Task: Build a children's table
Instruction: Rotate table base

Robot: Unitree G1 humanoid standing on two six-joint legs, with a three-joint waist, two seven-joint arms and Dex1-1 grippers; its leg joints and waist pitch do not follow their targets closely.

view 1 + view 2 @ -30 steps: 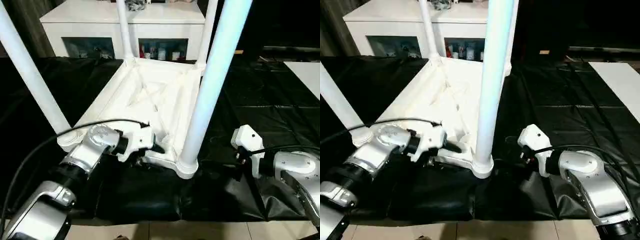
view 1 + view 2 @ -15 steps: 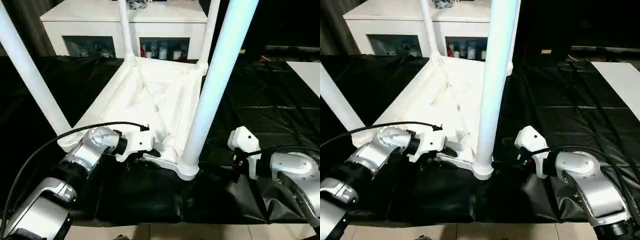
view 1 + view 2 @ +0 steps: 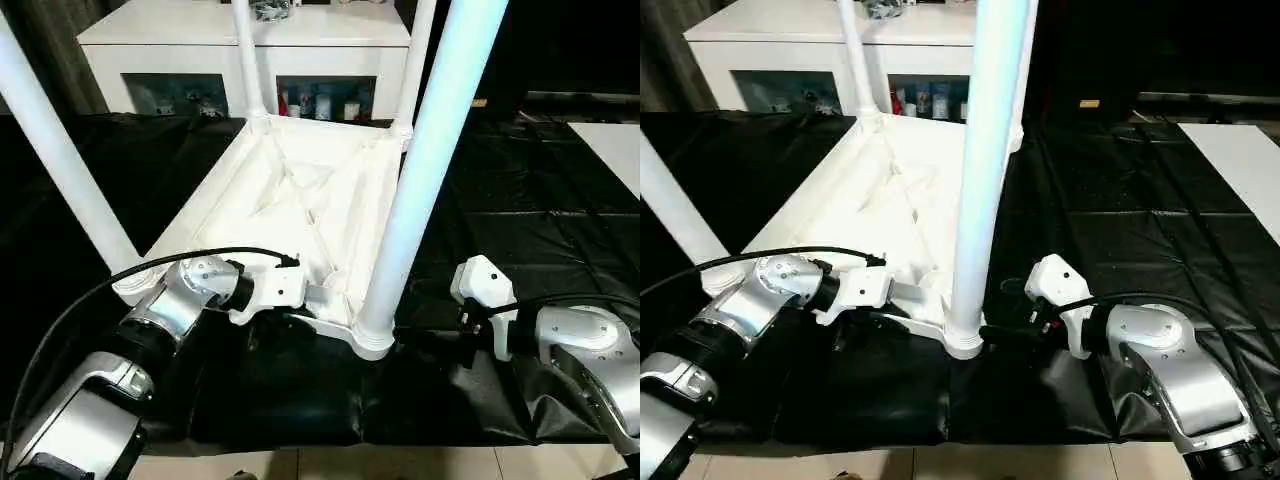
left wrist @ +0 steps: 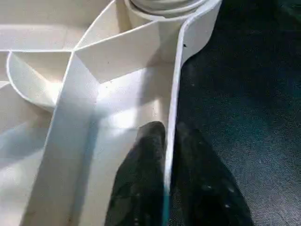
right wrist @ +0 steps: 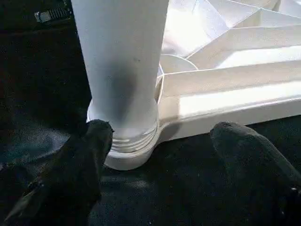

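While the white plastic rectangular tabletop (image 3: 300, 200) lies upside down on the black sheet (image 3: 520, 220) covering the work table, we see its ribbed, X-braced underside facing up and a long tapered white tube leg (image 3: 425, 165) standing in each of its four round corner sockets. Our left pincer (image 4: 165, 183) is clamped on the tabletop's thin near rim, one black finger inside the rim and one outside, close to the near right corner socket (image 3: 372, 335). Our right pincer (image 5: 162, 155) stands apart, its two black fingertips (image 5: 96, 141) spread low beside that same socket, one of them just beside the leg's base. Behind the tabletop stands a white cabinet (image 3: 180, 40) whose glass-fronted compartments hold small items too blurred to name.
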